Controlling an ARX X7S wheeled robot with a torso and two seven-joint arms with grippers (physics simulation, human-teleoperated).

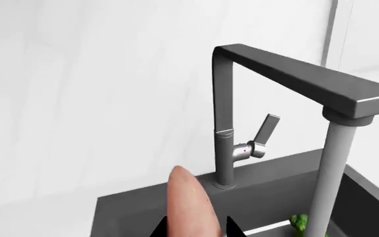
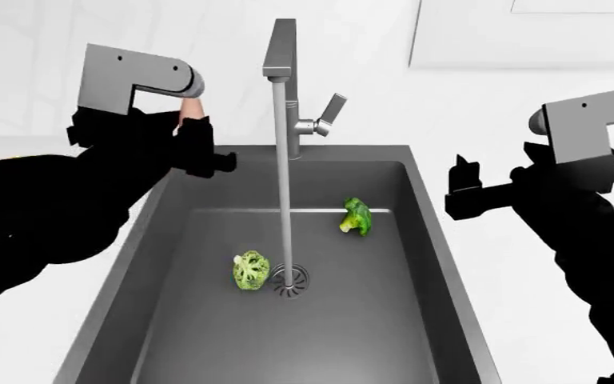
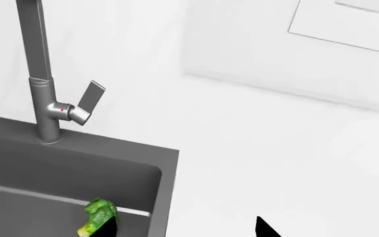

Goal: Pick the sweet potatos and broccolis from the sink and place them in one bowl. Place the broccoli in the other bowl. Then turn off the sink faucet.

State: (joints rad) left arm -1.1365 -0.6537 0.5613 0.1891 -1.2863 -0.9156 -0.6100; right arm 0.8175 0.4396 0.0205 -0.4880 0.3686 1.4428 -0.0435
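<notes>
The left hand [image 2: 202, 144] grips a sweet potato [image 1: 191, 205] over the sink's [image 2: 435, 240] back left corner. The right hand [image 2: 467, 190] is open and empty. Two broccolis [image 2: 250, 270] [image 2: 356, 216] lie in the sink. Water runs from the faucet [image 2: 285, 88].

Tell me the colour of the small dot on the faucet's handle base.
Red. The dot on the faucet shows best in the left wrist view.

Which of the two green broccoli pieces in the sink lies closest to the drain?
The rounder, pale green broccoli floret lies just beside the round metal drain. The darker green broccoli piece sits farther off, by the dark grey sink's back wall.
</notes>
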